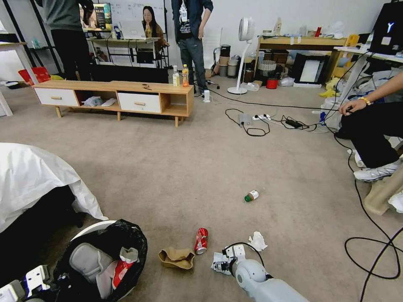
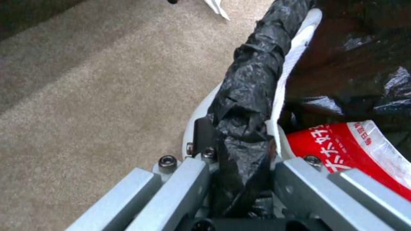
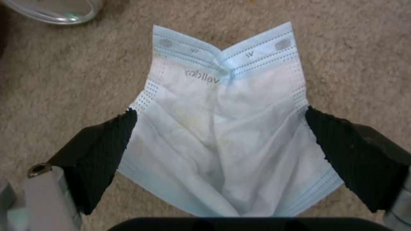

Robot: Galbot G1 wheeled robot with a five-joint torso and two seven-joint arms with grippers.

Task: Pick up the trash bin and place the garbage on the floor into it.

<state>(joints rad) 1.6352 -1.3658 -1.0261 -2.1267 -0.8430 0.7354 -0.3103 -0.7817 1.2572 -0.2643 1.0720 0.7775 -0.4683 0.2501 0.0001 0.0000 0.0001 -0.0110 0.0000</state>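
The trash bin point(image 1: 105, 256), white with a black bag, hangs tilted at the lower left. My left gripper point(image 1: 40, 282) is shut on its bag-covered rim point(image 2: 252, 96), the fingers point(image 2: 201, 134) clamping either side. A red snack wrapper point(image 2: 355, 147) lies inside. On the floor point(image 1: 189, 167) lie torn brown cardboard point(image 1: 176, 257), a red soda can point(image 1: 201, 240), a white tissue point(image 1: 257, 241) and a green-capped bottle point(image 1: 252, 196). My right gripper point(image 3: 220, 134) is open low over the carpet, its black pads point(image 3: 107, 144) flanking a crumpled white-and-blue face mask point(image 3: 222, 96). In the head view, that gripper point(image 1: 222, 262) sits beside the can.
A white-draped object point(image 1: 29, 176) stands close on the left. A low wooden cabinet point(image 1: 113, 96) is at the back. Black cables point(image 1: 369, 251) loop on the right, by a seated person's legs point(image 1: 373, 138). Open carpet stretches ahead.
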